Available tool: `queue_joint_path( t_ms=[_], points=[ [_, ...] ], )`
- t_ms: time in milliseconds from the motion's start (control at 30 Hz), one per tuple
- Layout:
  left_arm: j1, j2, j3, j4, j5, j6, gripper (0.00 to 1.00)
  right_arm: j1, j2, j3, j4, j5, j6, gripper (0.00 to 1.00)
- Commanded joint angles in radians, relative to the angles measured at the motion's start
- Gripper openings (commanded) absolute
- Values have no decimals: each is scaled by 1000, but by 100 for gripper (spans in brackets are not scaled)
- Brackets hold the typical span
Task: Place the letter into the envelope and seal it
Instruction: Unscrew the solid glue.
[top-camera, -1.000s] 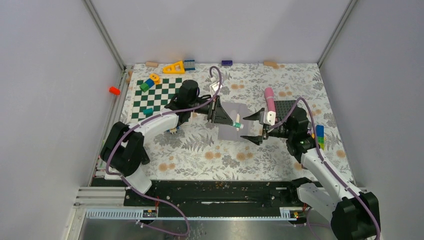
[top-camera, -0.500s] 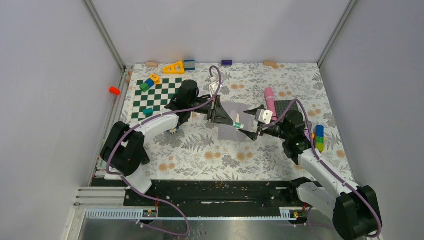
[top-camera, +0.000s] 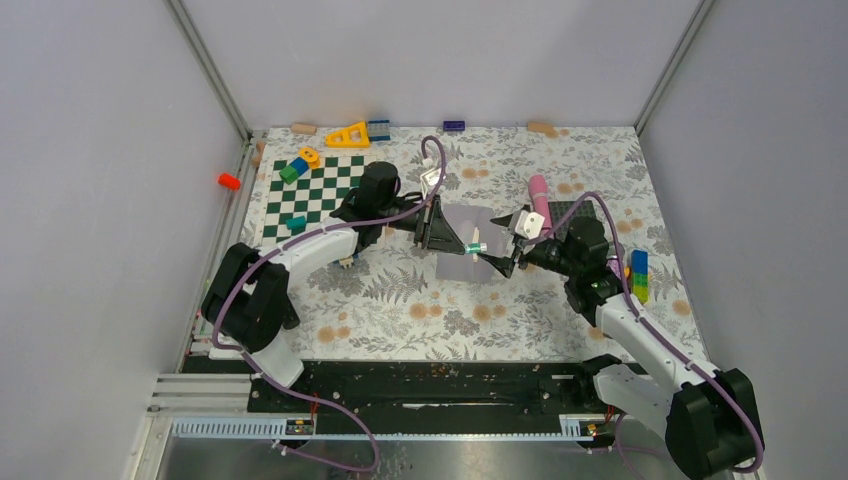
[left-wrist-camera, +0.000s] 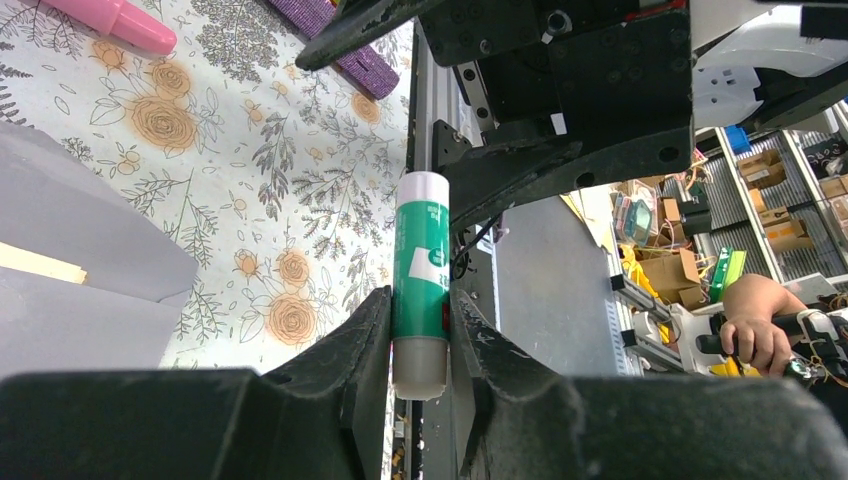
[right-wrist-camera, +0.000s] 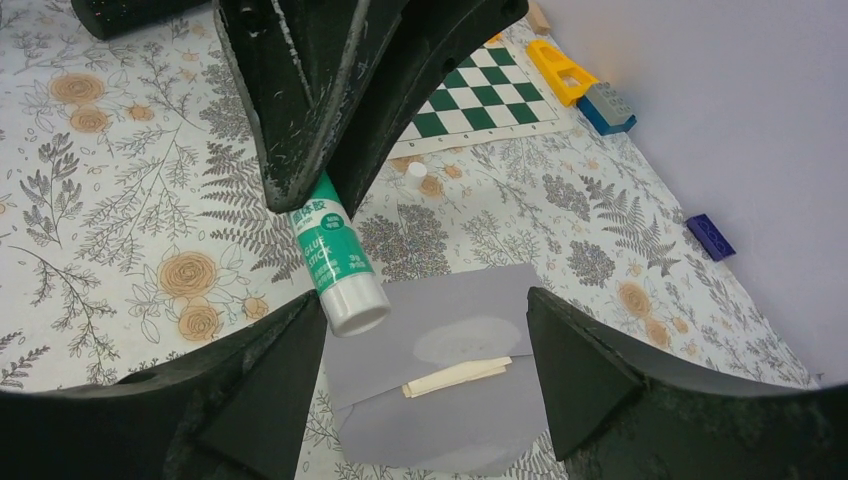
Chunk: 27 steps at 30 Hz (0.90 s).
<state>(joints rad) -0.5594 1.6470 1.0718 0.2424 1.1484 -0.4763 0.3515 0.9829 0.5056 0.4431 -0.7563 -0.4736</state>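
Note:
The pale grey-lavender envelope lies flat mid-table with its flap open. The cream folded letter pokes out of its pocket. My left gripper is shut on a green and white glue stick and holds it above the envelope. In the left wrist view the stick stands between my fingertips. My right gripper is open, with one jaw on each side of the stick's white end. In the right wrist view the stick sits close to the left finger, over the envelope.
A pink marker and a dark studded plate lie behind the right gripper. A green chessboard with coloured blocks is at the back left. A stack of coloured bricks is at the right. A small white cylinder lies near the chessboard.
My right gripper has shifted and turned slightly beside the glue stick, and its open jaws now flank the stick's white end. The left gripper and the envelope have hardly moved.

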Motion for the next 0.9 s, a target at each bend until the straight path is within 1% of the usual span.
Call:
queue_joint_path(
  t_ms=[0, 100, 200, 300, 400, 433, 500, 633, 733, 800, 867],
  points=[
    [-24, -19, 43, -49, 28, 68, 0, 4, 6, 78, 2, 39, -21, 79],
    [-31, -18, 50, -78, 28, 94, 0, 4, 6, 85, -4, 33, -23, 79],
    [-34, -21, 55, -96, 29, 109, 0, 5, -10, 92, -61, -7, -47, 79],
    [-34, -29, 62, -131, 27, 142, 0, 0, -45, 119, -201, -88, -115, 80],
    [-34, -39, 74, -186, 28, 199, 0, -23, -68, 177, -384, -223, -180, 80],
    [-34, -44, 77, -201, 27, 215, 0, -33, -69, 196, -422, -264, -186, 79],
    [-34, -49, 76, -207, 32, 229, 0, -55, -67, 210, -435, -325, -166, 77],
    [-34, -54, 77, -209, 38, 228, 0, -73, -34, 227, -431, -371, -124, 70],
    [-34, -62, 75, -204, 53, 225, 0, -88, 4, 239, -431, -489, -64, 67],
    [-34, -66, 69, -182, 64, 214, 0, -92, 30, 243, -431, -544, -29, 63],
    [-34, -72, 56, -146, 81, 186, 0, -93, 54, 242, -431, -564, -16, 61]
  ],
)
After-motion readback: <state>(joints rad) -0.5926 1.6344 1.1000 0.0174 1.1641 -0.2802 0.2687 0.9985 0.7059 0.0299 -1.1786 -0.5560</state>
